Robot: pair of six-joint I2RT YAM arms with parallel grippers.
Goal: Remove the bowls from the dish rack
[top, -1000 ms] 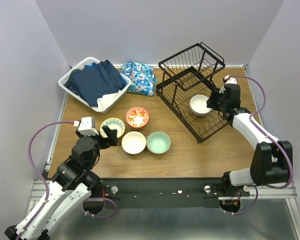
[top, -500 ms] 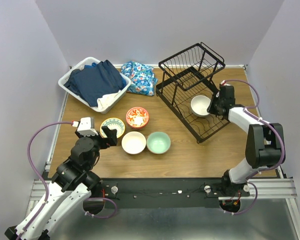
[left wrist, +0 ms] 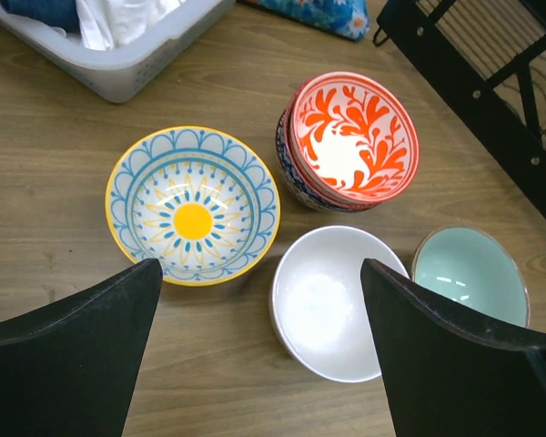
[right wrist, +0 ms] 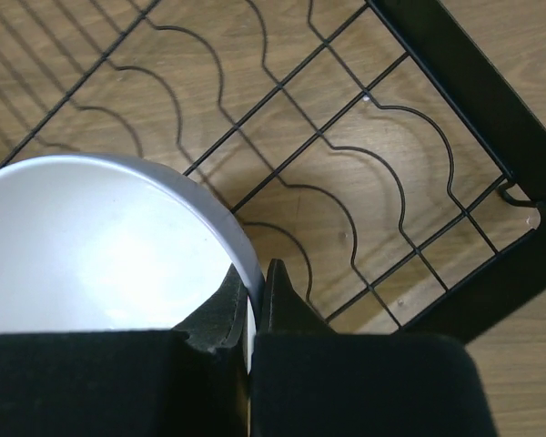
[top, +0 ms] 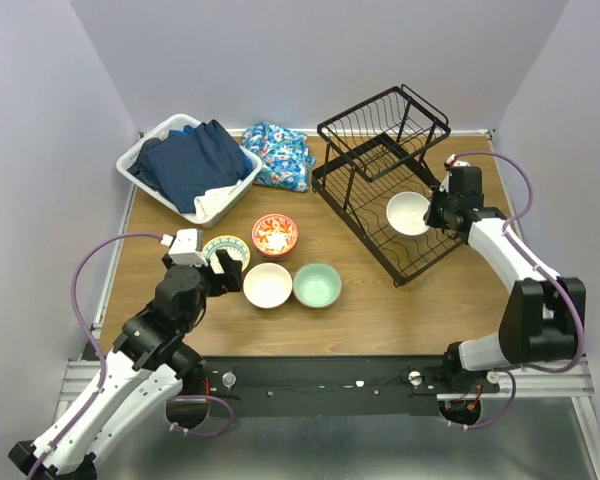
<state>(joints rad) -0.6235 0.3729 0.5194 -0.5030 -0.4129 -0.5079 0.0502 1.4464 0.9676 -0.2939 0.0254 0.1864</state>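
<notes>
Right wrist view: right fingers [right wrist: 287, 305] pinch white bowl [right wrist: 100, 246] rim over dish rack [right wrist: 455, 86] base; left fingers [left wrist: 73, 346] wide.

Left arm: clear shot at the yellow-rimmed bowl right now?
Probably yes. The left tool hangs open well above the yellow-rimmed bowl, which sits on the table with nothing on it. Only the white bowl and the red-patterned stack crowd one side.

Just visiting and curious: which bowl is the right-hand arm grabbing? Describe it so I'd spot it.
Find the black wire dish rack at the back right. On its lower tier is a plain white bowl, the only bowl in the rack, its rim pinched by the right gripper.
</notes>
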